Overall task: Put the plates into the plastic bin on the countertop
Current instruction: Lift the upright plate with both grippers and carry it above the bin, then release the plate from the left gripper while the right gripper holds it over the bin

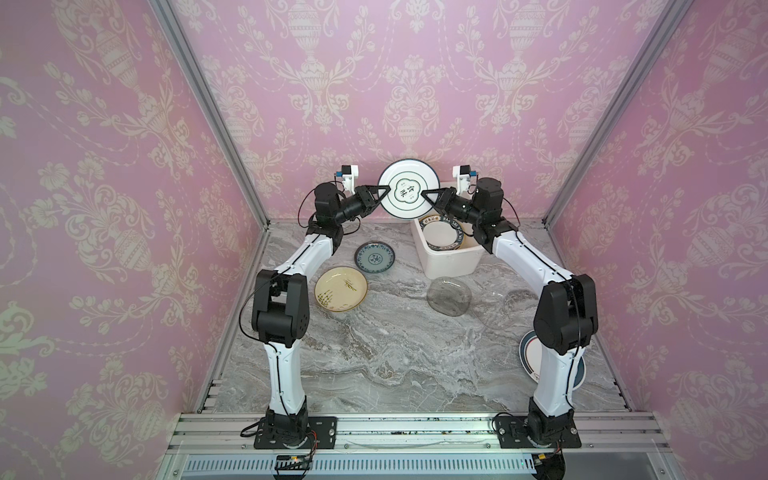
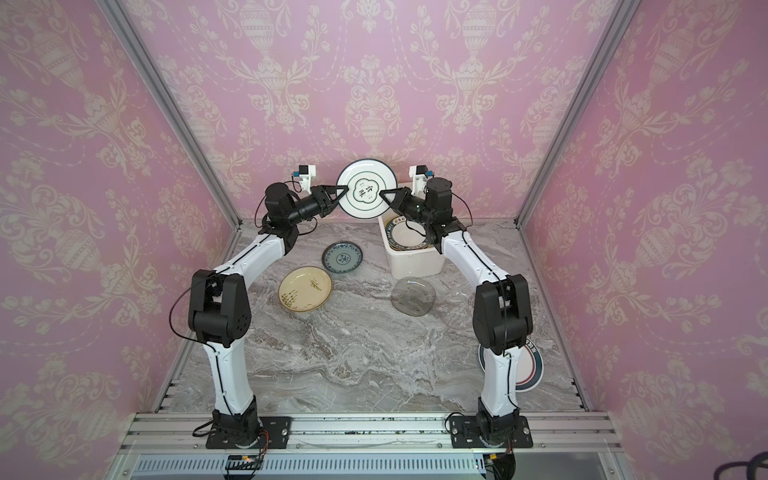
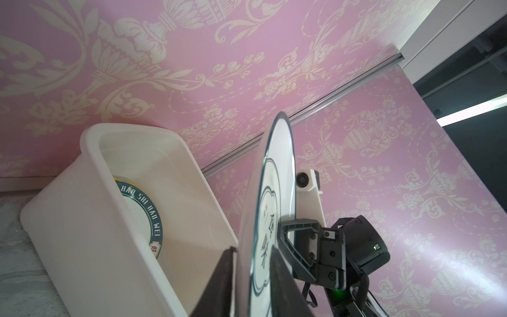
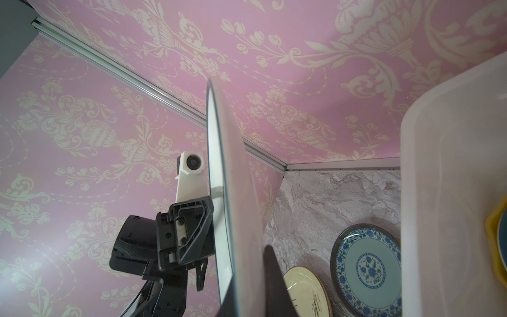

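Note:
A white dark-rimmed plate with dark characters stands on edge in the air, above the near left corner of the plastic bin. My right gripper is shut on its right rim. My left gripper straddles the left rim, open, with a thin gap between one finger and the plate's back. A lettered-rim plate leans inside the bin on a yellow one. On the countertop lie a blue-patterned plate and a cream plate.
Two clear glass plates lie in front of the bin. Another white dark-rimmed plate lies partly under the right arm's elbow. The bin stands against the pink back wall, and the side walls close in the countertop.

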